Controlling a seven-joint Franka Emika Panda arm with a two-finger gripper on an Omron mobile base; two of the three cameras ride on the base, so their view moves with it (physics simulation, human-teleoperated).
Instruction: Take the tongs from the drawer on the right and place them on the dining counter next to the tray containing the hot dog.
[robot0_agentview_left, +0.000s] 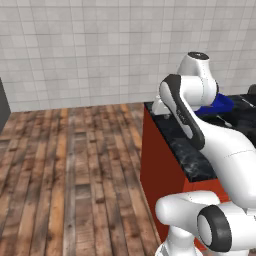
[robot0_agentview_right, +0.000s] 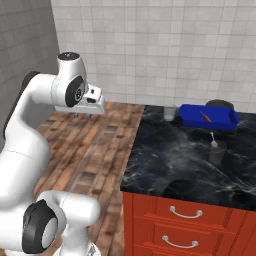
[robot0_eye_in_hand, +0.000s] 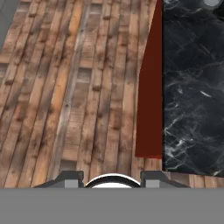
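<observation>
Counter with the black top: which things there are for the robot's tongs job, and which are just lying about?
For the job: the counter, the blue tray, the hot dog in the tray.
Just lying about: the small cup, the glass with a utensil behind it.

One long dining island with a glossy black, white-veined marble top (robot0_agentview_right: 175, 160) over a red body. On it sits one shallow bright blue rectangular tray (robot0_agentview_right: 207, 117), holding one small reddish-orange hot dog (robot0_agentview_right: 205, 116). Two small clear glass cups stand on the top: one beside the tray (robot0_agentview_right: 170, 113), one nearer the front with a thin utensil behind it. Two red drawer fronts with silver handles (robot0_agentview_right: 186, 213) show below.
</observation>
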